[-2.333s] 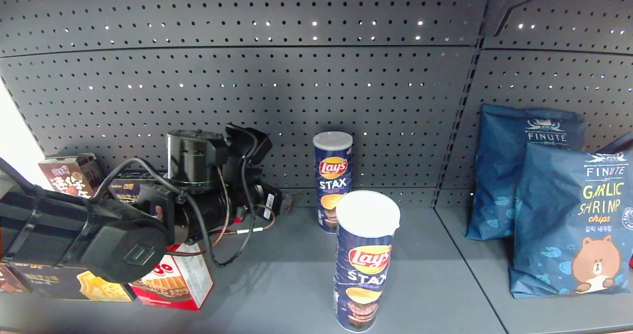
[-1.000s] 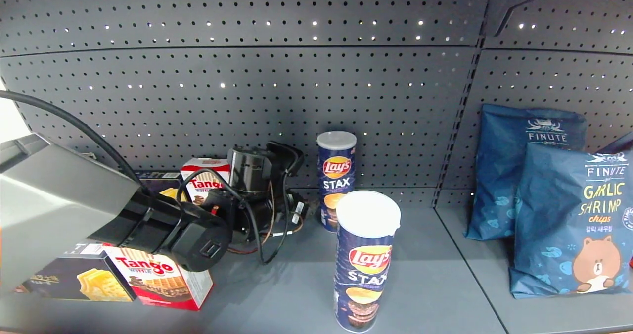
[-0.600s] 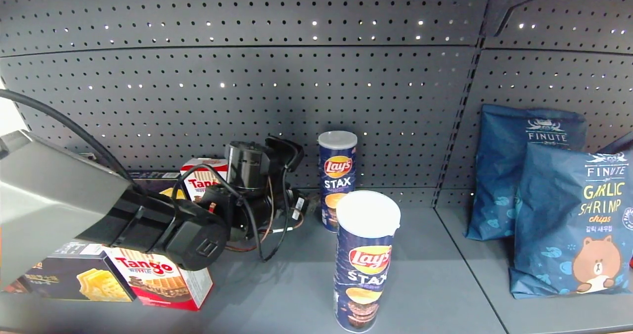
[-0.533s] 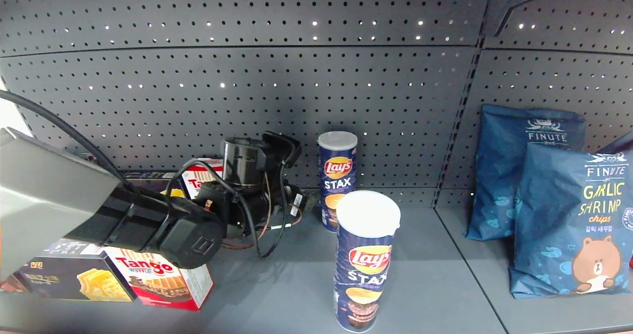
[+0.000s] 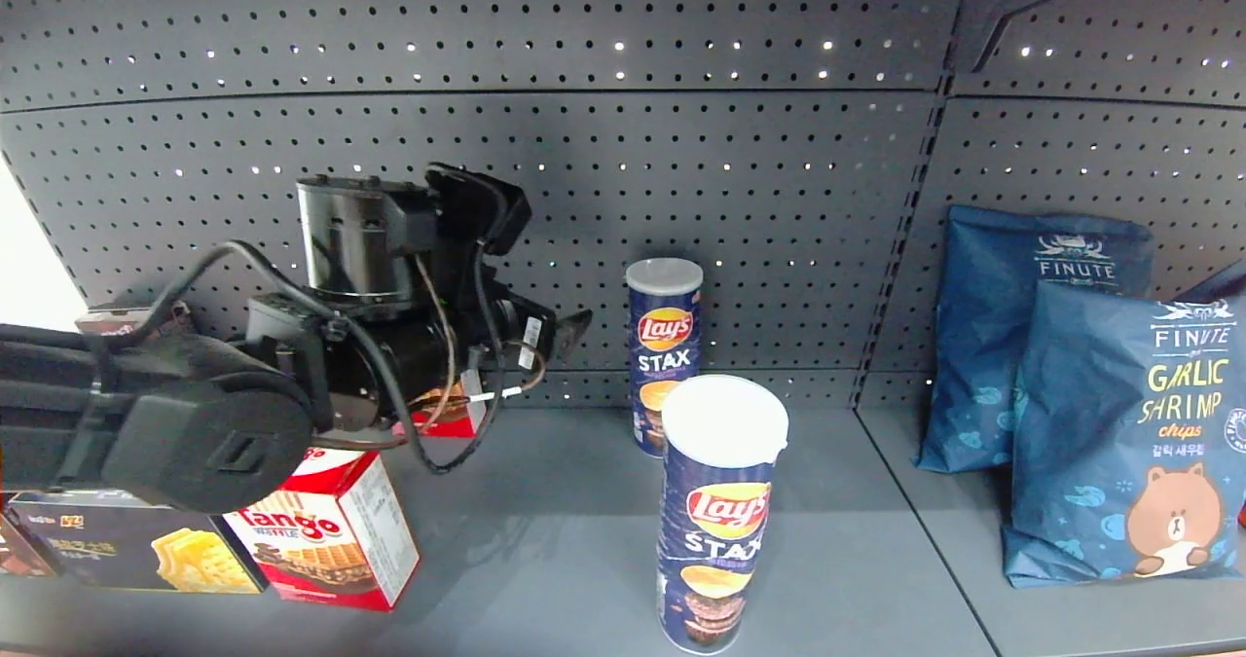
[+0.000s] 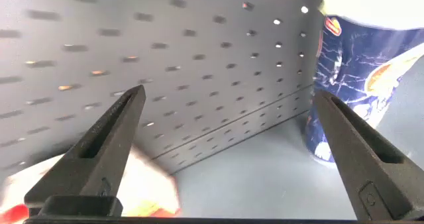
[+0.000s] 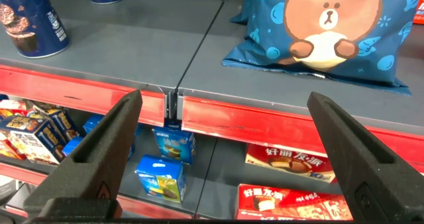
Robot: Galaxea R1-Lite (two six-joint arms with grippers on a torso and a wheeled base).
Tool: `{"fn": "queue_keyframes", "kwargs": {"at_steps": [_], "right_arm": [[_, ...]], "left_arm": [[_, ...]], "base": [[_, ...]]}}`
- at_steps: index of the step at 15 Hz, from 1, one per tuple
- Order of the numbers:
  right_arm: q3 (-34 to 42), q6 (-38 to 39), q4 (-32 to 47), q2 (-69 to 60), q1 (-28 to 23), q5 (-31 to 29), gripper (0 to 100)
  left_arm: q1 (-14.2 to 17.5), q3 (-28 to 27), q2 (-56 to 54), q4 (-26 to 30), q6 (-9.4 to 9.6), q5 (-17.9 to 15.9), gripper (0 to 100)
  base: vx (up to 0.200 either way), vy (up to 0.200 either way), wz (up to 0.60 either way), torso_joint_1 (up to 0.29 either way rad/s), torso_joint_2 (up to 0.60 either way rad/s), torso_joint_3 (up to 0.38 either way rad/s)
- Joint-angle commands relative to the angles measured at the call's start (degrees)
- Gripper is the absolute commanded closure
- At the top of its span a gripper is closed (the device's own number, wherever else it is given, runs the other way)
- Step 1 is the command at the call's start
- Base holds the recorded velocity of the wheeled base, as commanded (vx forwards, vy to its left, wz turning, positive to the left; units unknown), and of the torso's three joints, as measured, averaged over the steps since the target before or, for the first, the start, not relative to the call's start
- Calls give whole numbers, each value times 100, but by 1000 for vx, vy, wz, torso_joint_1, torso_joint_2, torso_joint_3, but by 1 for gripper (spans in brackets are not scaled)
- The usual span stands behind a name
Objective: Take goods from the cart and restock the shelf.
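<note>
The grey shelf (image 5: 584, 540) with its perforated back wall (image 5: 681, 151) spans the scene. The left arm (image 5: 146, 423) reaches in over its left part, raised clear of the deck.

On the right stand two blue snack bags, one near (image 5: 1119, 443) and one far (image 5: 993, 326). In the middle are two upright chip cans: the near can (image 5: 720, 521) at the front edge and the far can (image 5: 662, 355) against the back wall.

On the left, a red wafer box (image 5: 331, 540) stands near the front beside a dark biscuit box (image 5: 136, 555). A second red box (image 5: 446, 423) sits farther back, below the wrist.

The left gripper (image 6: 228, 98) is spread wide and holds nothing. It points at the back wall, just left of the far can. The right gripper (image 7: 225, 97) is also spread and empty. It hangs out in front of the shelf's near edge, by the bag with the bear.

Stock is already on the shelf and both grippers are free, so I judge this the gap between a put-down and the next fetch. The next move calls for drawing the left arm out toward the near side, clear of the boxes beneath and the far can, then going to the cart for another item.
</note>
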Motion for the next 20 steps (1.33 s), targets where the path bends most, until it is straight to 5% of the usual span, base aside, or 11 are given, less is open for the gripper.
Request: {"fn": "queue_keyframes", "kwargs": {"at_steps": [1, 10, 14, 20], "right_arm": [[1, -1, 2, 9, -7, 1, 0], [1, 7, 2, 9, 2, 1, 0], [1, -1, 2, 9, 2, 1, 0], [-8, -1, 2, 316, 29, 1, 0]], "left_arm": [[216, 398, -1369, 553, -7, 5, 0], [392, 3589, -5887, 1072, 72, 691, 0], [375, 3773, -7240, 2733, 80, 691, 0], [401, 3844, -7583, 2953, 80, 788, 0]], "base": [[0, 0, 0, 0, 0, 0], [0, 0, 0, 0, 0, 0], [0, 0, 0, 0, 0, 0], [0, 0, 0, 0, 0, 0]]}}
